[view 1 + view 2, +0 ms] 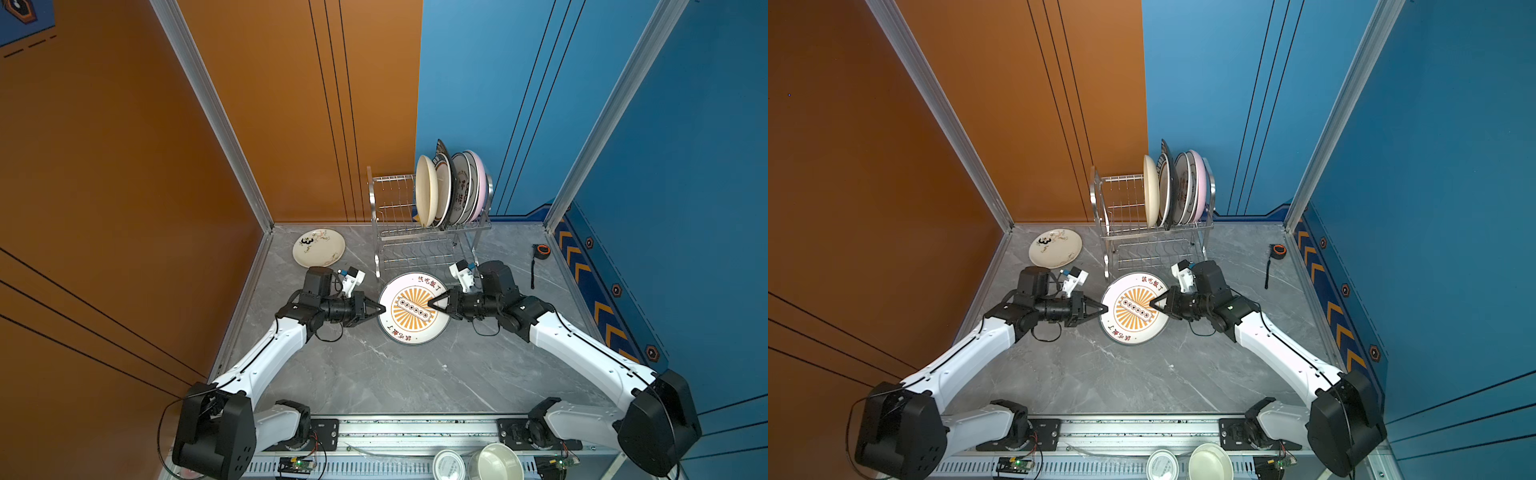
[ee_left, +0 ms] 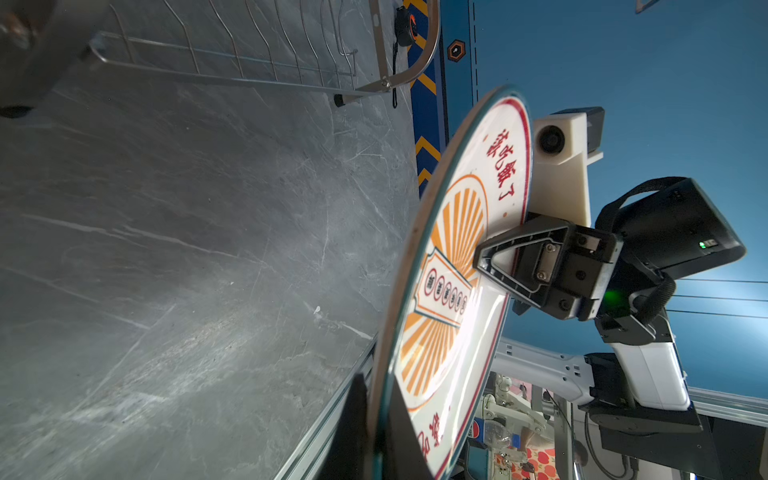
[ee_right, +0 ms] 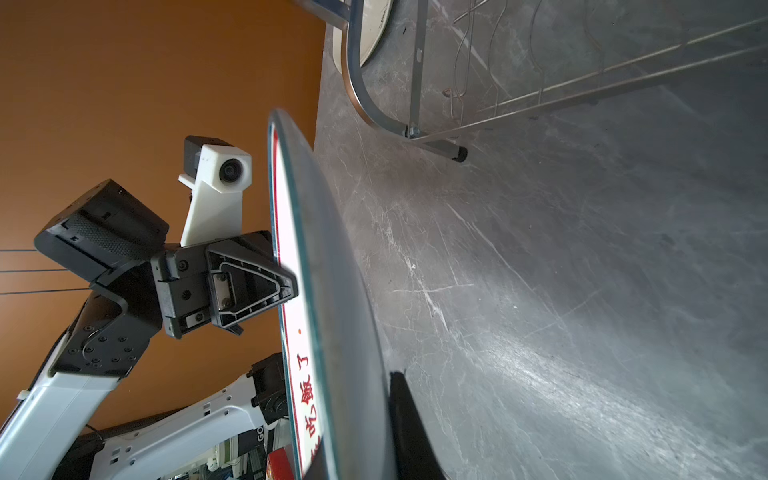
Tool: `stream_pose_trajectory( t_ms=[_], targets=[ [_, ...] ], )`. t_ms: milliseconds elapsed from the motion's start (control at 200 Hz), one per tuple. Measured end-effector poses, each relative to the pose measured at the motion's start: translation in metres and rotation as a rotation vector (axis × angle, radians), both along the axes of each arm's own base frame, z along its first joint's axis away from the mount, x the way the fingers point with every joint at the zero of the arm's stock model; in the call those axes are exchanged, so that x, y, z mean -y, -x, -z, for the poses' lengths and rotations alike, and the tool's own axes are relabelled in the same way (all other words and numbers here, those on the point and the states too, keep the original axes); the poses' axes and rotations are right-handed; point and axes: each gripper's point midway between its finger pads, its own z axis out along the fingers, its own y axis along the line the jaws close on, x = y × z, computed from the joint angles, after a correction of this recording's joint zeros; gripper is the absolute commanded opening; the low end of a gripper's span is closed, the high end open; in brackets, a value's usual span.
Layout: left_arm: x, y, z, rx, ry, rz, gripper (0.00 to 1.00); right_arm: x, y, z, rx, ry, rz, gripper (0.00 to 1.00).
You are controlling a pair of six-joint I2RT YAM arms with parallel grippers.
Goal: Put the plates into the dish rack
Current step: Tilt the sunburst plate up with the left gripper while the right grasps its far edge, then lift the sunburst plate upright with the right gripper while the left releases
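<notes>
Stood several plates [image 1: 426, 191] in rack [image 1: 371, 199]; clamped left tool [image 1: 383, 309] and right tool [image 1: 430, 302] on sunburst plate [image 1: 409, 328] before it; left panda plate [image 1: 318, 248] on counter [image 1: 415, 374] beside it.

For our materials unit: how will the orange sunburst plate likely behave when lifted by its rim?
Glossy highlights on the sunburst plate suggest a slippery glaze. It looks unbent between the fingers at opposite rims, so probably stiff. Likely ceramic: may chip if dropped.

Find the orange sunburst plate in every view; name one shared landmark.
Top view: the orange sunburst plate sits mid-picture, in front of the dish rack.
Top view: the plate, just left of mid-picture.
Left wrist: plate close up, printed face showing.
Right wrist: plate close up, grey underside showing.
Shared landmark: the dish rack.
</notes>
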Motion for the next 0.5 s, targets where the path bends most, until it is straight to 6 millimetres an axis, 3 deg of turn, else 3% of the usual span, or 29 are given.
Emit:
stream_pose_trajectory(
  t_ms=[130,270,365,500],
  targets=[
    [-0.004,-0.004,-0.003,0.016,-0.004,-0.006,0.59,0.003,0.003,0.004,-0.008,0.032,0.021,0.00],
    [-0.027,-0.020,-0.012,0.052,-0.020,-0.069,0.74,0.009,0.005,0.000,0.000,0.126,0.060,0.00],
    [-0.049,-0.029,-0.015,0.058,-0.033,-0.135,0.80,0.011,0.006,-0.025,0.065,0.179,0.086,0.00],
    [-0.072,-0.036,-0.009,0.052,-0.073,-0.206,0.84,0.007,0.009,-0.078,0.202,0.229,0.120,0.00]
  ],
)
